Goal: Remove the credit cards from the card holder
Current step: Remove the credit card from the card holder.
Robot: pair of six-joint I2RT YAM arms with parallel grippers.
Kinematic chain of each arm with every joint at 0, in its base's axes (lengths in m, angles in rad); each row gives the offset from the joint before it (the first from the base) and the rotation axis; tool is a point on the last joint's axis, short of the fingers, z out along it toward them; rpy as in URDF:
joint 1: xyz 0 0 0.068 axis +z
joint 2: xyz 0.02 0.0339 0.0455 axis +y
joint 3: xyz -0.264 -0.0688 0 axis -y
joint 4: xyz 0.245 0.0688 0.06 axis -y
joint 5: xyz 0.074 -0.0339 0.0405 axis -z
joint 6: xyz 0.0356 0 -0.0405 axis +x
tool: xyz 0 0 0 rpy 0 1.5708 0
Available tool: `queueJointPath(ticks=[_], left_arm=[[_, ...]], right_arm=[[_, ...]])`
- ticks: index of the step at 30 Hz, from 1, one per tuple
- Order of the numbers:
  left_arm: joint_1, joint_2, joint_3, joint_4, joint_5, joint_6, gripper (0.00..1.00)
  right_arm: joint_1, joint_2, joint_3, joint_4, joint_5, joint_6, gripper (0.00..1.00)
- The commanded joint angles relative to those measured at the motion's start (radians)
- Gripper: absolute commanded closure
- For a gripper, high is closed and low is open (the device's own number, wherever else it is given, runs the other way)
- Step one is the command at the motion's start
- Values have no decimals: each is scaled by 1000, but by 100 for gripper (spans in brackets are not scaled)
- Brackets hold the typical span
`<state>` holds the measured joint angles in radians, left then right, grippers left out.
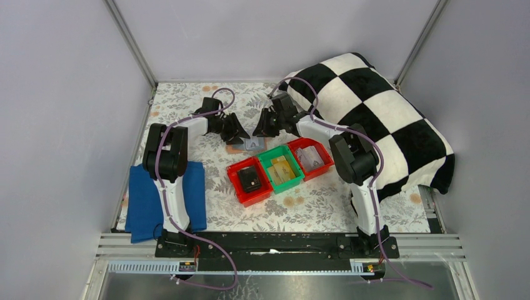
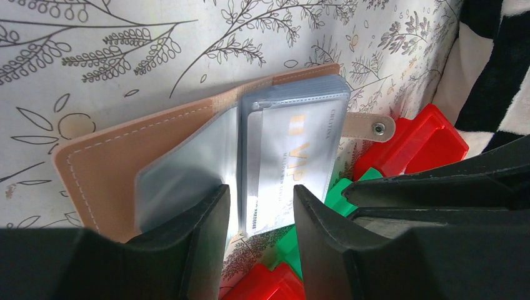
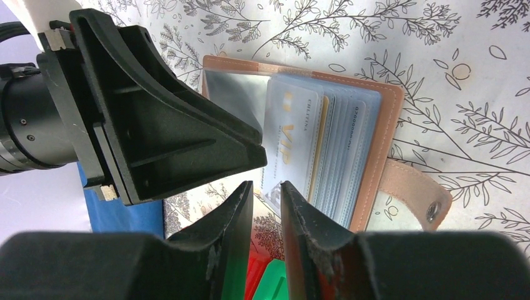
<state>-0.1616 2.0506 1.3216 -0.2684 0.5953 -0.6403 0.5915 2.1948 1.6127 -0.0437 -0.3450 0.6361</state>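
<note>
The salmon-pink card holder (image 1: 234,149) (image 2: 100,162) (image 3: 389,119) lies open on the floral table, its snap tab (image 3: 415,197) out to the side. Clear sleeves hold the credit cards; the top one (image 2: 294,144) (image 3: 289,140) is pale with gold "VIP" lettering. My left gripper (image 1: 240,134) (image 2: 261,201) is open over the sleeves, the top card's lower edge between its fingers. In the right wrist view its black fingertip (image 3: 250,153) rests on the left clear sleeve. My right gripper (image 1: 259,131) (image 3: 262,190) is narrowly open, with the VIP card's corner at its tips.
Three small bins sit just in front of the holder: a red one (image 1: 240,190) with a black item, a green one (image 1: 294,178) with yellowish cards, and a red one (image 1: 322,167) with pale cards. A blue cloth (image 1: 144,200) lies left, a checkered cloth (image 1: 375,106) right.
</note>
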Motion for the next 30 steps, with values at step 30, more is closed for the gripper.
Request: queueJointPath(ticks=[30], left_arm=[[7, -36, -4, 24, 9, 4, 54]], right_arm=[[10, 27, 14, -13, 38, -26, 70]])
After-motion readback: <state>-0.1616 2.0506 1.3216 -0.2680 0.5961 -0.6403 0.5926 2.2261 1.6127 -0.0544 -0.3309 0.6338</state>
